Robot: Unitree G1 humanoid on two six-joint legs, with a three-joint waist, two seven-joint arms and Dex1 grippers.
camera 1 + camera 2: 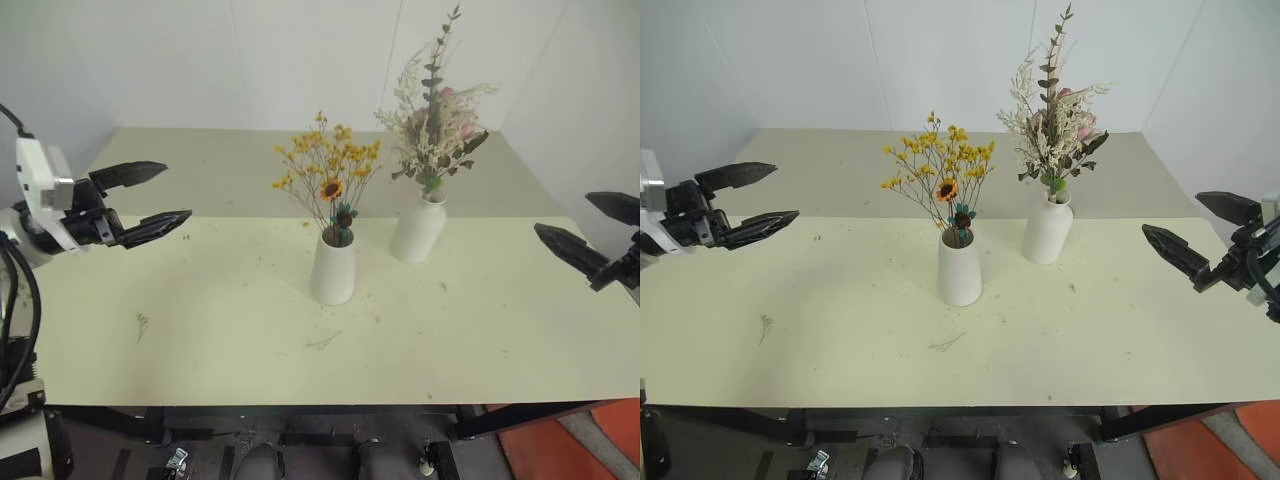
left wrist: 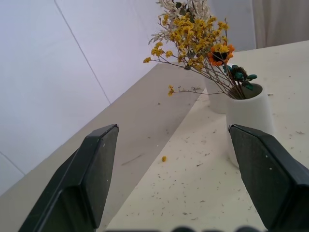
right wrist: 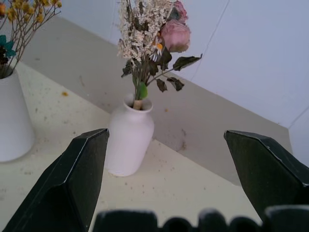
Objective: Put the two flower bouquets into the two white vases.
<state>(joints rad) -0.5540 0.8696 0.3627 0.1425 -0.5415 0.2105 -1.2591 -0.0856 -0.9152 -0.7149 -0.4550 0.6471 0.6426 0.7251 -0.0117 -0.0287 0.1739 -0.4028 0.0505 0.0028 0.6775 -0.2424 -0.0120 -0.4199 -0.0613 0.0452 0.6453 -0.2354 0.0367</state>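
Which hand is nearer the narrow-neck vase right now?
Right. The right hand is open off that narrow-neck vase's right side; the left hand is open beyond the cone vase, far left.

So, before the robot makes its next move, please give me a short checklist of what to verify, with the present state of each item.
1. Yellow-orange bouquet stands in the cone vase: ok.
2. Cream and pink bouquet stands in the bottle vase: ok.
3. Both vases upright on the table, apart from each other: ok.
4. Left gripper open, empty, off to the side of the vases: ok.
5. Right gripper open, empty, off to the other side: ok.
6. Stems seated deep enough to stay put: cannot tell.
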